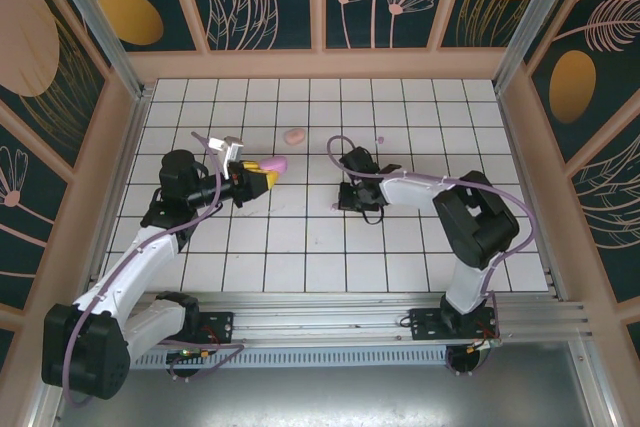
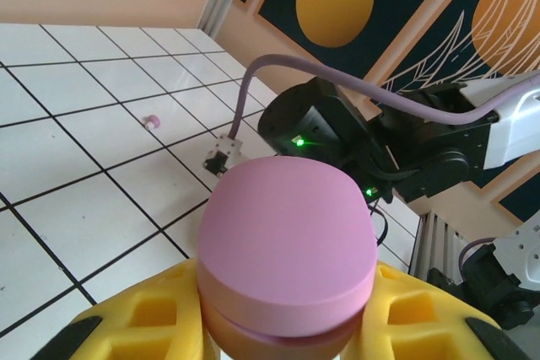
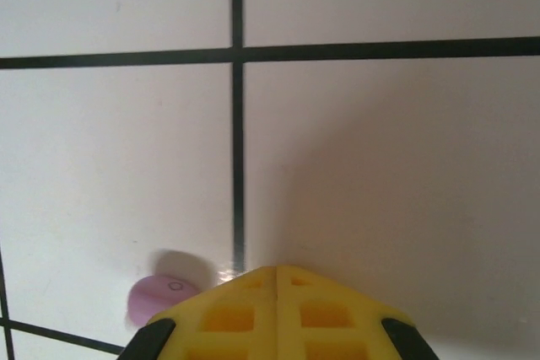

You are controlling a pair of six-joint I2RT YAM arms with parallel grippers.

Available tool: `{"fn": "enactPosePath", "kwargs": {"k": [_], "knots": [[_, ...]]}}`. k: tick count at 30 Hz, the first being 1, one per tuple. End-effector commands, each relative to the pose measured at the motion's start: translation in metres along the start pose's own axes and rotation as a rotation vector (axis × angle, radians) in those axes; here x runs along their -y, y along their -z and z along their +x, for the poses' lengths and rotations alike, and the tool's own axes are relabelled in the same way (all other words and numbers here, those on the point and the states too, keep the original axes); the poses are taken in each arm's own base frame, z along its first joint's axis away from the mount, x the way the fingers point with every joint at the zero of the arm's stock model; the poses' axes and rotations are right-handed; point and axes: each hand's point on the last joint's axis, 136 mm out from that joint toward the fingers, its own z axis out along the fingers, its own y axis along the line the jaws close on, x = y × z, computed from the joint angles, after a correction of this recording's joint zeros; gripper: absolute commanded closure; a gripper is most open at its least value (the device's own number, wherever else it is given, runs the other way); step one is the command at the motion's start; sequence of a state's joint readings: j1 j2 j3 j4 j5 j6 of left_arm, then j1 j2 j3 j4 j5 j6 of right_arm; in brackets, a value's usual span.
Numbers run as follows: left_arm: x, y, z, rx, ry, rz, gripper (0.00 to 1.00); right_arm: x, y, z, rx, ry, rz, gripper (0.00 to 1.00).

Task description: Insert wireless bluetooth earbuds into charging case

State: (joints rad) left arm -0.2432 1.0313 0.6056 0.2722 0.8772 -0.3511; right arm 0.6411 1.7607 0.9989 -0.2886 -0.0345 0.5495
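Both arms reach out from their bases, tools closed.

The left arm stretches forward and bends inward at the wrist. The left tool (image 1: pixel 258 175) lies sideways with its jaws clamped on a purple case (image 1: pixel 273 163). The right arm rises to a high elbow, then folds back toward the middle. The right tool (image 3: pixel 276 280) points straight down, jaws pressed together tip to tip.

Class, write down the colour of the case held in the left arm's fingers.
Pinkish lilac; the case shows best in the left wrist view.
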Motion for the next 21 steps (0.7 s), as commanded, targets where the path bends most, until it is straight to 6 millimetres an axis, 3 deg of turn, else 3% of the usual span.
{"fn": "enactPosePath", "kwargs": {"k": [1,6,13,16,21], "knots": [[0.006,-0.001,-0.011,0.014,-0.053,0.008,0.88,-0.004,0.036,-0.014,0.088,-0.004,-0.035,1.0],[0.006,-0.002,-0.015,0.018,-0.072,0.014,0.89,-0.064,0.103,-0.015,0.206,0.121,-0.263,1.0],[0.017,-0.012,-0.019,0.001,-0.134,0.079,0.88,-0.157,0.197,0.002,0.338,0.347,-0.562,1.0],[0.022,-0.015,-0.019,0.002,-0.166,0.096,0.88,-0.175,0.218,0.008,0.382,0.397,-0.62,1.0],[0.028,-0.018,-0.014,-0.003,-0.205,0.108,0.89,-0.193,0.237,0.009,0.42,0.436,-0.671,1.0]]}}
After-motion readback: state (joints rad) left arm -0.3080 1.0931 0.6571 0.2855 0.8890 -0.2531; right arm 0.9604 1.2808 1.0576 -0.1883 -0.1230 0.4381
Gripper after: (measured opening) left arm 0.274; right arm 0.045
